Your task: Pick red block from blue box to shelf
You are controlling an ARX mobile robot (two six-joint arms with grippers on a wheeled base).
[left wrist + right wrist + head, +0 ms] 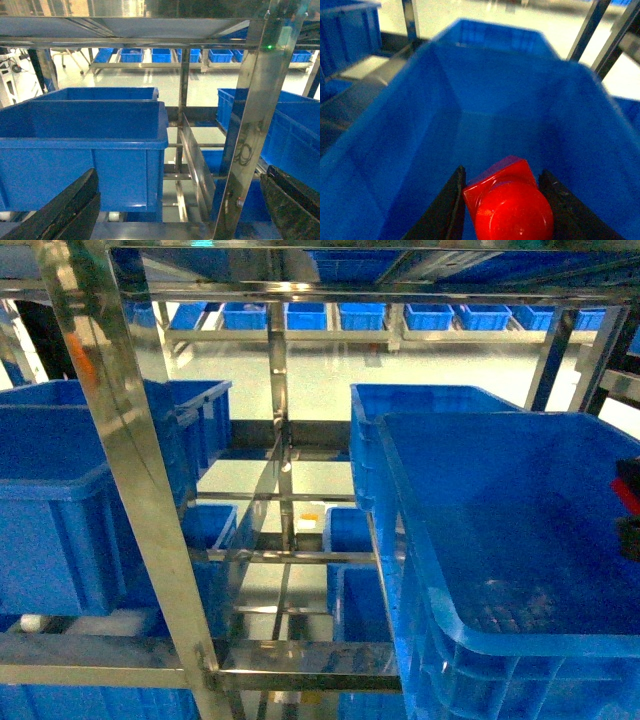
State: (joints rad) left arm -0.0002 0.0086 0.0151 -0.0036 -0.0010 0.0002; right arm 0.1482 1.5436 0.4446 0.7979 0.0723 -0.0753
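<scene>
My right gripper [502,172] is shut on the red block [507,205], a glossy red cube whose round stud faces the camera. Both black fingers press its sides. The block hangs over the inside of a dark blue crate [485,115]. In the head view the red block [627,490] shows only at the right edge, above that crate's bare floor. The shelf [130,440] of shiny steel uprights and rails fills the head view. My left gripper [175,210] is open and holds nothing, facing the shelf [255,125]. The blue box is out of view.
Dark blue crates sit on the shelf tiers: one at the left [60,510], a large one at the right [500,540], and a row at the back [360,315]. A steel upright [250,140] stands close in front of my left gripper, beside another crate [85,150].
</scene>
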